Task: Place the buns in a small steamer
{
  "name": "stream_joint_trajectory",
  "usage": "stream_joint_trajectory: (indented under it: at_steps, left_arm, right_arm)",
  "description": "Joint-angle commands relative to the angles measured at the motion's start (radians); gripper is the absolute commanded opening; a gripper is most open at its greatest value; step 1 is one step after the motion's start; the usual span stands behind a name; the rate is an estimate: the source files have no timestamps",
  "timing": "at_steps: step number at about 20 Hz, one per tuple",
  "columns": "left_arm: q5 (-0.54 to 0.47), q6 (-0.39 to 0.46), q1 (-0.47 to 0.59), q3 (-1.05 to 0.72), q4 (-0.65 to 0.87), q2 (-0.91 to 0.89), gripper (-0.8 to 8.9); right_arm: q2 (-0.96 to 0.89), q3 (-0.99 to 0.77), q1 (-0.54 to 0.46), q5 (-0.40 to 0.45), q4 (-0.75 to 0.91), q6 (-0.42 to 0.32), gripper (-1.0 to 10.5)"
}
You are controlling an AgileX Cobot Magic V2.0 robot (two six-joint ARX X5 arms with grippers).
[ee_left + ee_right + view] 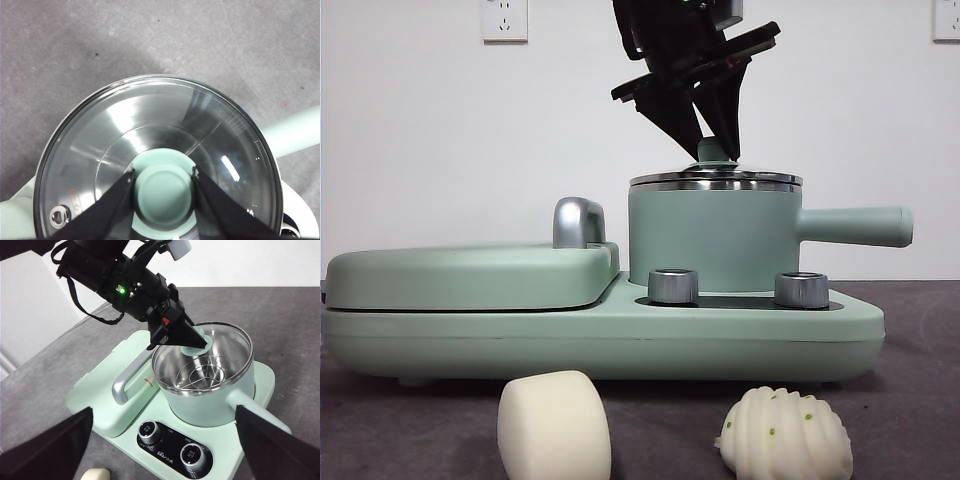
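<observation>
White wall with two sockets stands behind a dark grey desk (920, 400) that carries a mint-green cooker base (620, 335). On the right part of that base sits the small steamer (715, 235), its straight side handle (855, 225) pointing right and its glass lid (100, 145) with a steel rim in place on top. The green knob (164, 192) of the lid is clamped between the two black jaws of the left tool (164, 195), which comes down from above onto the middle of the lid. Through the glass a wire rack (207, 375) shows inside the steel pot. Both buns lie on the desk at the near side of the base, apart from each other: the smooth bun (555, 425) to the left, the pleated bun (785, 435) with green flecks to the right. Two steel dials (673, 285) stand on the base's near edge in front of the steamer. Left of the steamer lies the flat griddle lid (470, 275) with a chrome handle (578, 222). The right tool (162, 450) hangs above the near side of the cooker with its jaws spread wide, holding nothing
</observation>
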Motion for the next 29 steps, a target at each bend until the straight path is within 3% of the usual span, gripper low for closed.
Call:
stream_joint_trajectory:
  at_steps: [1, 15, 20, 23, 29]
  left_arm:
    - [-0.006, 0.015, -0.011, 0.032, -0.006, 0.022, 0.42]
    - [-0.006, 0.015, 0.003, 0.354, -0.191, 0.021, 0.25]
    - [-0.006, 0.038, 0.052, 0.395, -0.224, 0.021, 0.24]
    - [-0.006, 0.042, 0.111, 0.395, -0.248, 0.021, 0.24]
    - [-0.006, 0.042, 0.254, 0.395, -0.249, 0.021, 0.25]
  right_arm:
    - [0.005, 0.019, 0.002, 0.003, 0.009, -0.011, 4.5]
    - [0.004, 0.019, 0.002, -0.008, 0.009, 0.004, 4.5]
    - [0.005, 0.021, 0.023, -0.051, 0.008, 0.050, 4.5]
    - [0.037, 0.039, 0.093, -0.041, -0.010, 0.081, 4.5]
    - [0.225, 0.139, 0.367, 0.135, -0.083, 0.097, 4.5]
